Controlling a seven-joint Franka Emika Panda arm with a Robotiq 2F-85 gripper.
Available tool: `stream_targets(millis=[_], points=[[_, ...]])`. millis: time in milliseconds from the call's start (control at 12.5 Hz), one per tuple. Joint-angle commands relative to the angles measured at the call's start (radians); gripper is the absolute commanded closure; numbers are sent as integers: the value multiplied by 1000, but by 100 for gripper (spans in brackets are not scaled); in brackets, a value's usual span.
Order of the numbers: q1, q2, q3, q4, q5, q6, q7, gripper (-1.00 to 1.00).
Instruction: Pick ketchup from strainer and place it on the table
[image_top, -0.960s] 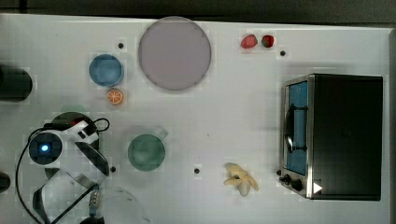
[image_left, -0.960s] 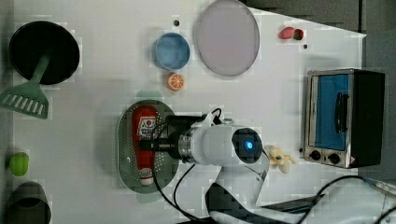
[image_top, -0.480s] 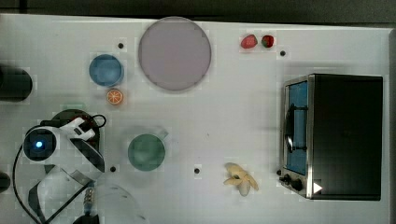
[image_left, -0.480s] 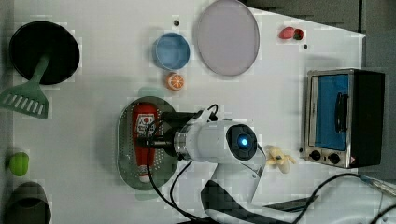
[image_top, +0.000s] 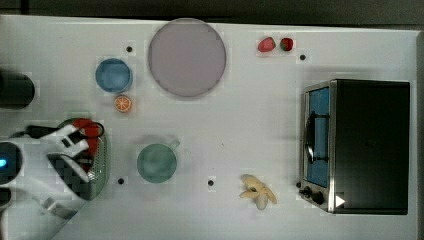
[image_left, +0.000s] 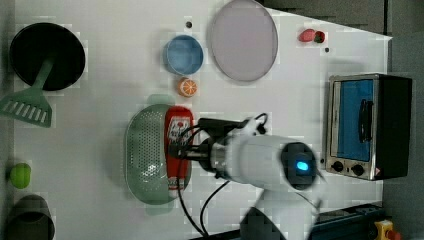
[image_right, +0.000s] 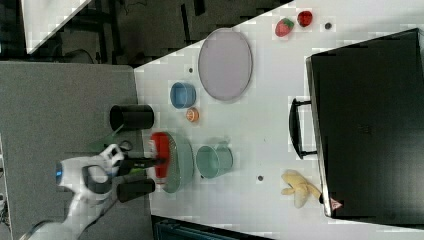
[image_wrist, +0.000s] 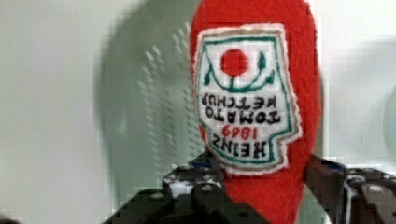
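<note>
since a moment ago i've closed my fingers on the ketchup (image_left: 178, 145) and lifted it above the strainer. it looks soft, light felt.

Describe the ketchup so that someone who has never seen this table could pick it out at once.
In the left view, start at the toaster oven on the right and cross the white table to the pale green oval strainer. The ketchup hangs in the gripper above the strainer's right side: a long red bottle with a white printed label, unlike the small strawberries.
</note>
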Motion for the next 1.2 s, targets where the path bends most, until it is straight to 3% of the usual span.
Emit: stream_targets(millis=[80, 560, 1200], points=[[-56, -139, 17, 59, 57, -94, -11, -13], [-174, -250, -104, 186, 89, -422, -330, -13], [-254, -265, -417, 198, 89, -446, -606, -13]])
